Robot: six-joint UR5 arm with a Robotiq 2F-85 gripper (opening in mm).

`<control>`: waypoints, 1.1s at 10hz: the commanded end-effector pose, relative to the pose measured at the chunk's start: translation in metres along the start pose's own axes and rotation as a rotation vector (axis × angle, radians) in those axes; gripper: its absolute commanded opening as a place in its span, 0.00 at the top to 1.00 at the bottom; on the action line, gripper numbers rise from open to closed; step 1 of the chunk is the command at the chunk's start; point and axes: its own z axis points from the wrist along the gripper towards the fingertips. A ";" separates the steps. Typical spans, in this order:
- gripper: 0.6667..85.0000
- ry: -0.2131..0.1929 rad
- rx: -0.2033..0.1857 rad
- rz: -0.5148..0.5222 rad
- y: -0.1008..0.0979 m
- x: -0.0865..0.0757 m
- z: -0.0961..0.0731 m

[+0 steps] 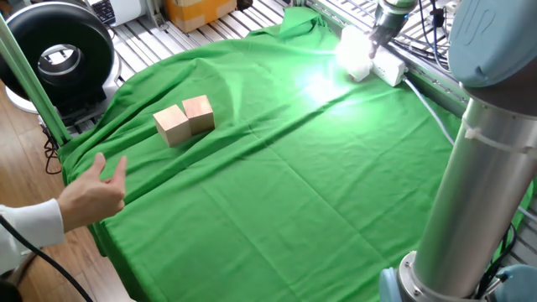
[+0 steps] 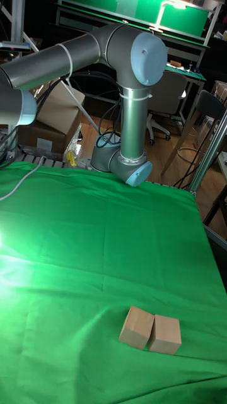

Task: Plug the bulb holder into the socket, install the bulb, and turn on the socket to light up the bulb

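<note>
A matt green cloth (image 1: 277, 193) covers the counter, soft and creased into long folds, brightly washed with light near the glowing bulb (image 1: 353, 52), whose white frosted dome looks like smooth plastic. The socket (image 1: 389, 70) beside it is glossy white plastic, its cable (image 1: 432, 109) a smooth pale sheath. Two wooden blocks (image 1: 185, 119) show pale, unvarnished grain, sanded smooth. The arm (image 2: 126, 76) is brushed grey metal with satin blue-grey plastic caps at the joints. The tool (image 1: 384, 25) looks like dark and silver metal.
</note>
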 end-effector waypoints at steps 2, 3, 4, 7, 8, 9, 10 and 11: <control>1.00 -0.031 -0.047 -0.012 0.008 -0.003 -0.001; 1.00 -0.031 -0.047 -0.023 0.007 -0.002 -0.002; 1.00 -0.034 -0.047 -0.040 0.008 -0.001 -0.003; 1.00 -0.033 -0.042 -0.065 0.007 0.001 -0.005; 1.00 -0.034 -0.048 -0.069 0.008 0.001 -0.006; 1.00 -0.031 -0.052 -0.071 0.010 0.002 -0.006; 1.00 -0.029 -0.043 -0.080 0.007 0.002 -0.006; 1.00 -0.026 -0.038 -0.094 0.006 0.003 -0.006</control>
